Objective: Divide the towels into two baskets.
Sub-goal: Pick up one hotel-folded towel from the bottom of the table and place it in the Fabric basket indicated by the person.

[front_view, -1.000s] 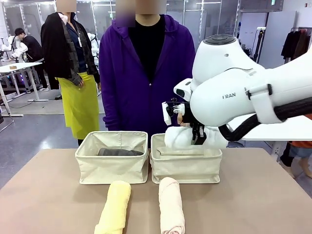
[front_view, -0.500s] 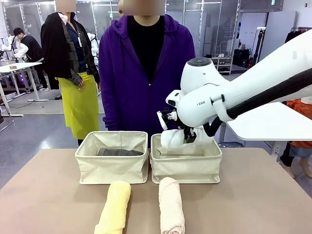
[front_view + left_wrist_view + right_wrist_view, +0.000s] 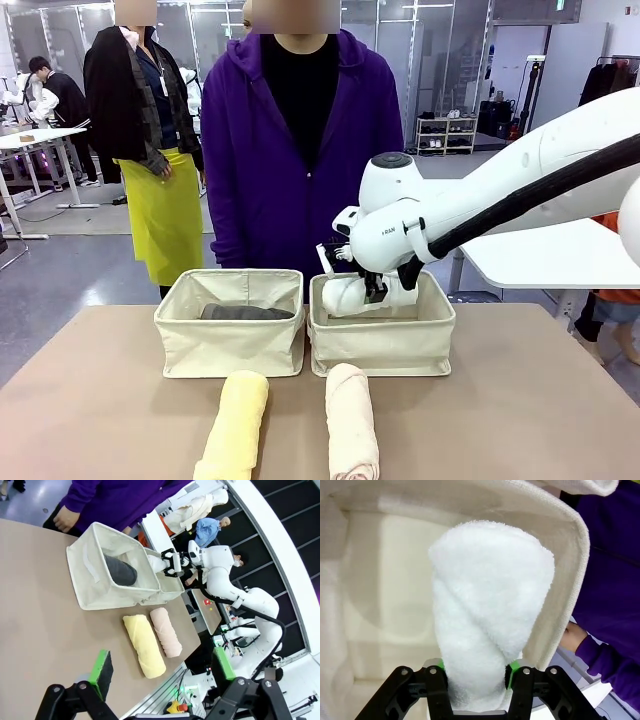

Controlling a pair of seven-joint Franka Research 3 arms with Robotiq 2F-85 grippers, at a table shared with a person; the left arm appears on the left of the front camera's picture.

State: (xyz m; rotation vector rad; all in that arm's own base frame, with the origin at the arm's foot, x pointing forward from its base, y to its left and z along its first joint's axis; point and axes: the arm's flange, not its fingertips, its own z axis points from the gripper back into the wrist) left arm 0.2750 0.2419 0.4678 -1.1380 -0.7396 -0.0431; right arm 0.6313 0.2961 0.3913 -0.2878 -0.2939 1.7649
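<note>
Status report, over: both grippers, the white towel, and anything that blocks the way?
Left gripper open, empty. Right gripper pinching white towel, partly inside right basket. Person's hand beyond the basket rim, apart.

Saw deep, fluffy terry pile on the white towel [image 3: 487,605], and the same looped cloth on the pale yellow towel [image 3: 236,425] and cream-beige towel [image 3: 352,430] at the near edge. Found the left basket [image 3: 228,350] and right basket [image 3: 385,350] in matt woven canvas, soft-sided. Noted a smooth matt tan table [image 3: 520,400], a glossy white shell on the right arm [image 3: 430,215], and matt black fingers [image 3: 437,695] on the right gripper [image 3: 477,670].
</note>
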